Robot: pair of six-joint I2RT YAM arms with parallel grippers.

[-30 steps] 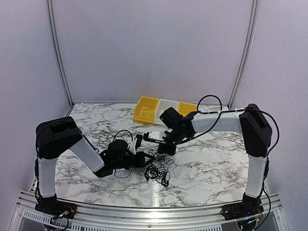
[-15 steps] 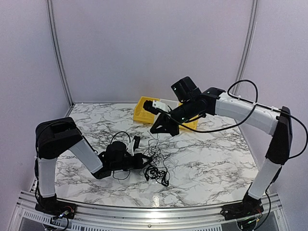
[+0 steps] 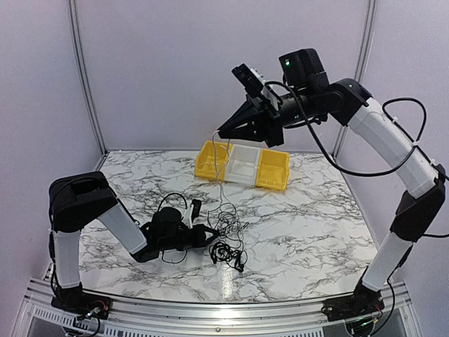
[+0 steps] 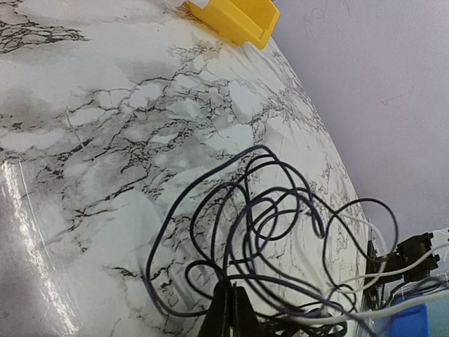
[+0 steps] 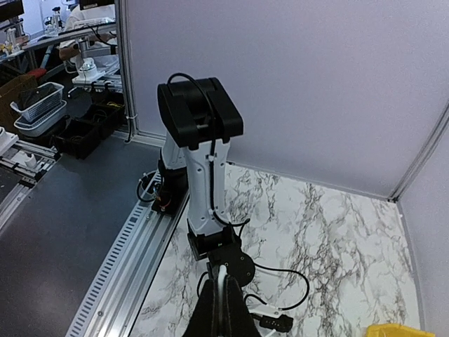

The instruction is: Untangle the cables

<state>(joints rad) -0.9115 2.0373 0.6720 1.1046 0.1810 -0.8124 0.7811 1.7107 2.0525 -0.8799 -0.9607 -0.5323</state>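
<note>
Knot: thin black flexible cables (image 3: 230, 244), loose overlapping loops, lying on the marble table (image 3: 302, 232), near side, just left of centre.
Knot's left edge: pinched in the left claw (image 3: 210, 237), low on the table.
Pale wire: one thin whitish strand (image 3: 222, 184), rising steeply from the knot to the raised right claw (image 3: 219, 133), which grips it.

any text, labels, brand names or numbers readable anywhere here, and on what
No text can be read in any view.
yellow bins: no label shows.
cables: no marking can be made out.
blue part at the edge of the left wrist view: blurred, no text to tell.
baskets in the room behind, right wrist view: too small to read anything.
</note>
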